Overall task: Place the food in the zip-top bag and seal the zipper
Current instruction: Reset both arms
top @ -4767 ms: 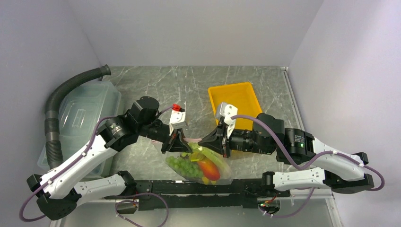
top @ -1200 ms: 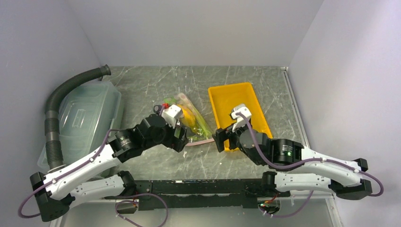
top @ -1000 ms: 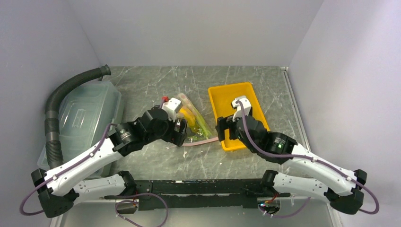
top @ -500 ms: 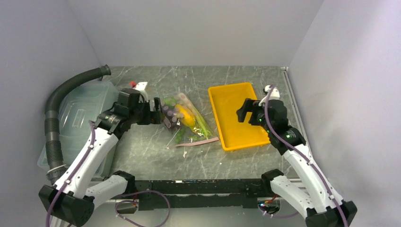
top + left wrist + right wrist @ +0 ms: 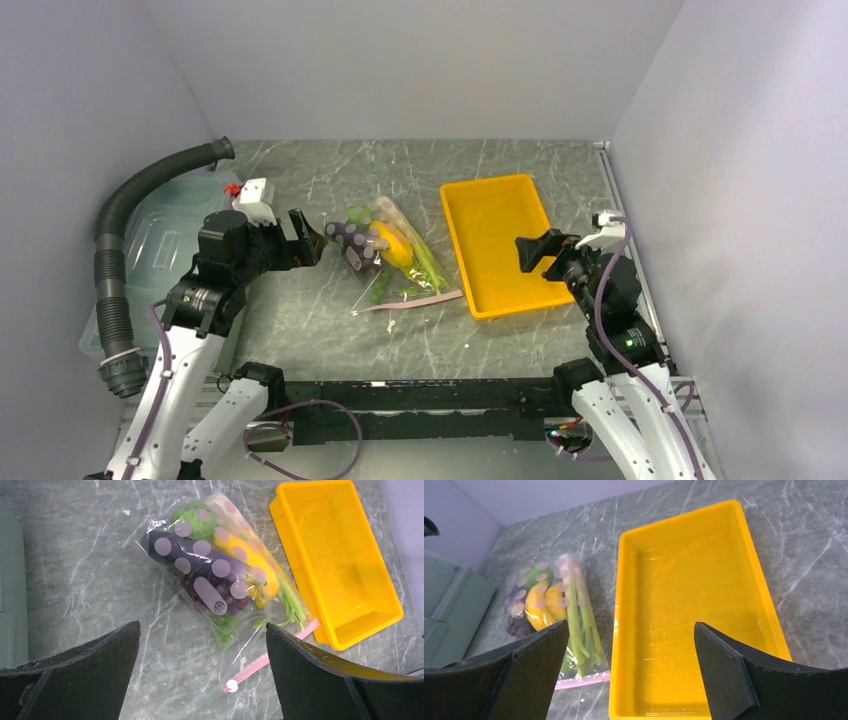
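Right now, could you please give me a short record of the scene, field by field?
zip-top bag: flat on the table, left of the yellow tray, held by neither arm
food: inside the bag; eggplant, bananas, grapes, green stalks visible
zipper: pink strip at the bag's near end; whether sealed, cannot tell
yellow tray: nothing in it
left fingers: open, clear of the bag
right fingers: open, near the tray's right side

Quick count from me: one zip-top bag (image 5: 400, 285); one yellow tray (image 5: 457, 255); one lidded bin (image 5: 165, 235); one ribbed hose (image 5: 108, 270); in the bag, one eggplant (image 5: 200, 555), one green round fruit (image 5: 197, 522), one bunch of dark grapes (image 5: 220, 597), two bananas (image 5: 544, 605) I think; leek stalks (image 5: 579, 625) too bunched to count
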Available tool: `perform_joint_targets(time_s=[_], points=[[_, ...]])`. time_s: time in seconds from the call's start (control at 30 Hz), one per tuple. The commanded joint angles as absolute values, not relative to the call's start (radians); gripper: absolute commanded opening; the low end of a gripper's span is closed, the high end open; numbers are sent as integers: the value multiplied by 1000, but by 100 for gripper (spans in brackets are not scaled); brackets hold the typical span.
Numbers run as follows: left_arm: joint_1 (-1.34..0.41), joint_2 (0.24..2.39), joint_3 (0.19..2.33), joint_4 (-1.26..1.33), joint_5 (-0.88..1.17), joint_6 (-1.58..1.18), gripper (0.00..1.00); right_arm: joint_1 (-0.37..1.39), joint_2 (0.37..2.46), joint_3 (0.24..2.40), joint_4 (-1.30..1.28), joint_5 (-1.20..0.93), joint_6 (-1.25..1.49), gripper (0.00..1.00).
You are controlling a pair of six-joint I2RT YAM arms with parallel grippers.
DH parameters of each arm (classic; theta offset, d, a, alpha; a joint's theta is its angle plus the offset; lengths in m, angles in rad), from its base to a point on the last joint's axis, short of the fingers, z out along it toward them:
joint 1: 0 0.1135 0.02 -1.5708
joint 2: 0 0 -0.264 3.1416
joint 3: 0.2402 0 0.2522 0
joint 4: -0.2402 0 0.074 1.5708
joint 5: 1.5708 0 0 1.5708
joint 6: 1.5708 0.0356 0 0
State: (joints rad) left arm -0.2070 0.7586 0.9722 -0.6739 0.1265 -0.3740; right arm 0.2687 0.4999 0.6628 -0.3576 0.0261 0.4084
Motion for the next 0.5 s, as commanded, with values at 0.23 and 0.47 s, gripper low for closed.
perform_joint_targets(time_s=[0.23, 0.47], points=[[-204, 588, 916, -580, 206, -307, 100, 268, 367, 604, -225, -15, 387, 100], [-204, 601, 920, -573, 262, -295, 100, 269, 381, 603, -212, -49, 384, 100]])
